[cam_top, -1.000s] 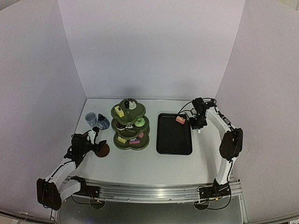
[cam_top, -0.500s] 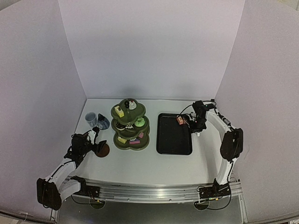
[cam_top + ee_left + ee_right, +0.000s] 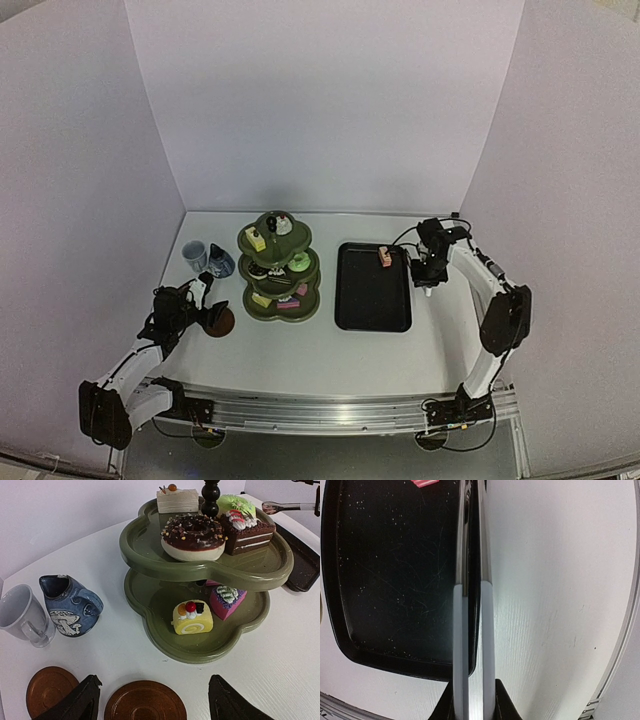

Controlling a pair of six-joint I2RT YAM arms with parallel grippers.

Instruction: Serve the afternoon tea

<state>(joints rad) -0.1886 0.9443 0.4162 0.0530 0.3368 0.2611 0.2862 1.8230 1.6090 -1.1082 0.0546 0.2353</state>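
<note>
From above, we see the stand left of centre on the table, with small cakes on all three tiers. The cup and pot stand side by side toward the far left corner. The tray lies just right of the stand, with one pink cake in its far right corner. The left gripper hovers by the left edge over a saucer. The right gripper hangs over the tray's right edge

In the left wrist view the fingers stand wide apart with nothing between them, straddling the near saucer. A second saucer lies just to its left. We judge the saucers stiff, flat and smooth, so the rim is the place to pinch them. The doughnut and yellow roll look light and soft-topped

In the right wrist view the fingers are closed tight on the tongs, whose arms are pressed together over the tray's right edge. The pink cake shows beside their far end, but we cannot tell whether the tips touch it. We would take it low on its sides and squeeze gently, since it looks small, light and easy to crush or tip
</note>
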